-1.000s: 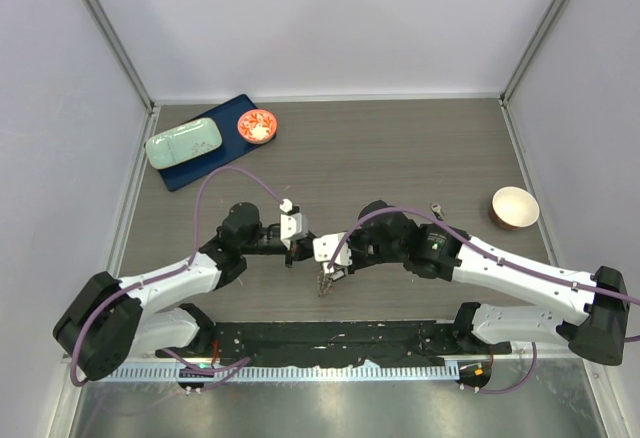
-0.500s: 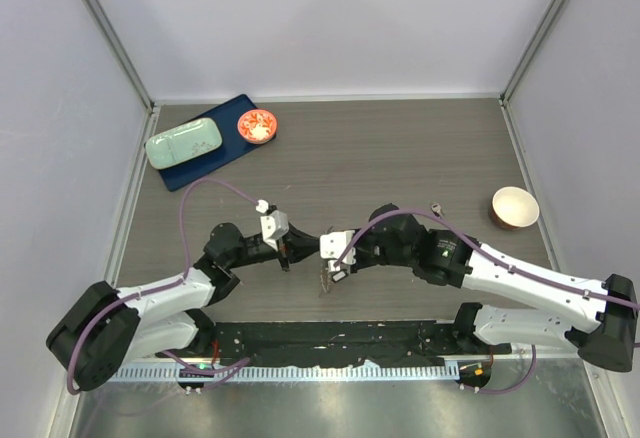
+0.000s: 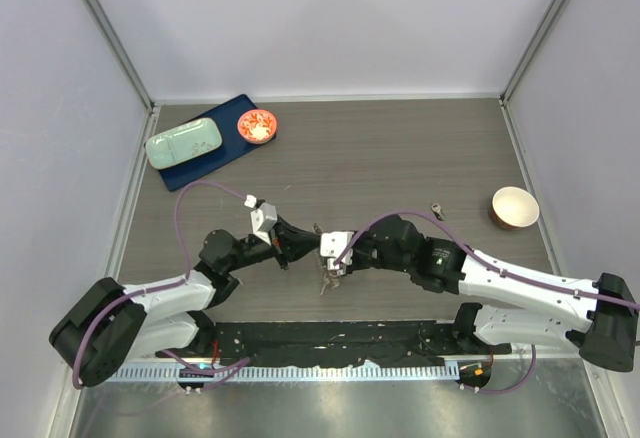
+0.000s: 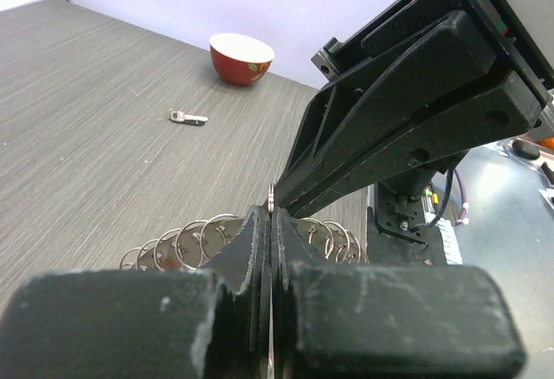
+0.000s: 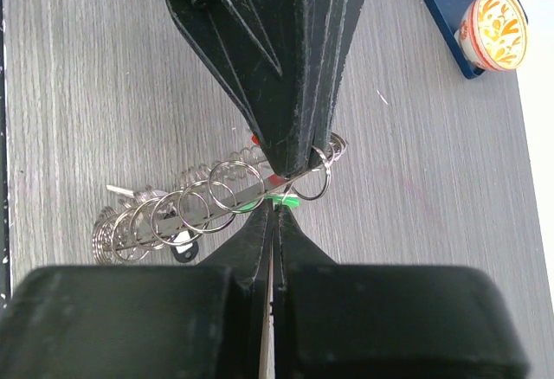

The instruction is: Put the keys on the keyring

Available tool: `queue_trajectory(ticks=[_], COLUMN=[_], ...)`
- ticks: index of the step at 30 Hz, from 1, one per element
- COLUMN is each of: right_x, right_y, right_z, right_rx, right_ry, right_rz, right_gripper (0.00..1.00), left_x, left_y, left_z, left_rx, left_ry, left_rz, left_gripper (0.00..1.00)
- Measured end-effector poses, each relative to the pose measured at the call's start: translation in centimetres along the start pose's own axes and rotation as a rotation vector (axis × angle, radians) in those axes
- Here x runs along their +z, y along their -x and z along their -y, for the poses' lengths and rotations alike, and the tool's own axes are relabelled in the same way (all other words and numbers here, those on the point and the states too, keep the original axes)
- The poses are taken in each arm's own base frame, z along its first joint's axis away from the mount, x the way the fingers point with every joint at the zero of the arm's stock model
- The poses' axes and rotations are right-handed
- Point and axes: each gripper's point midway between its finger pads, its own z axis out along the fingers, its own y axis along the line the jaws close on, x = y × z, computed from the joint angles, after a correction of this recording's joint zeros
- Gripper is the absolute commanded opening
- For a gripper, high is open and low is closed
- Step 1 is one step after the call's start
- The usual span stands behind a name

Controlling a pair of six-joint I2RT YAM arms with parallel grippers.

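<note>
Meeting tip to tip at the middle of the table [image 3: 400,148], the two grippers had changed little at the fingers since a second before. The left gripper [image 4: 270,215] had its fingers pressed flat together with a thin sliver of metal at the tips. In the right wrist view those tips lay over the 2 o'clock end of the keyring [image 5: 216,206], so it appeared clamped there. The right gripper [image 5: 273,216] was likewise closed to a hairline, with the green-tagged key [image 5: 286,199] right at its tips, apparently pinched.

Over that second the left wrist had drawn back toward 9 o'clock and turned, so its fingers pointed toward 3 o'clock. The right forearm had sunk toward 6 o'clock. The keyring, a row of silvery split rings on a grey metal band, had stayed just on the 6 o'clock side of the fingertips. A red tag [image 5: 254,139] showed beside the left fingers; I could not tell what it was attached to.

Each gripper blocked the other camera's sight of the joint itself. A loose key [image 4: 188,118] lay well apart toward 2 o'clock, and a bowl [image 4: 241,57] stood near the 3 o'clock edge. At 10 o'clock a blue tray [image 3: 222,158] carried a pale green case [image 3: 184,143] and a small red dish [image 3: 258,126]. A purple cable [image 3: 200,190] arched over the left arm.
</note>
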Motion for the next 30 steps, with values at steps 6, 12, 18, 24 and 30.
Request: queue_trajectory(ticks=[6,12,18,24,30], right_x=[-0.1,-0.6,-1.0,-1.1,-1.3], right_y=[0.3,-0.1,-0.6,0.3,0.2], right_z=[0.5,0.2,0.0,0.5,0.3], right_rx=[0.006,-0.005,-0.029,-0.056,-0.076], right_ry=[-0.033,-0.028,0.001,0.015,0.043], right_rz=[0.013,-0.007,-0.052,-0.052,-0.071], right_gripper=[0.01,0.01,0.01,0.01,0.01], left_x=[-0.5,-1.4,-2.0,-2.0,-1.0], left_y=[0.1,-0.1,0.6,-0.3,-0.8], left_z=[-0.1,-0.2,0.0,-0.7,-1.5], left_rx=[0.003,0.010,0.045,0.090,0.171], left_ry=[0.022,0.052,0.068,0.089,0.070], left_rz=[0.026,0.043,0.060,-0.015,-0.079], left_gripper=[0.09,0.34,0.50,0.55,0.57])
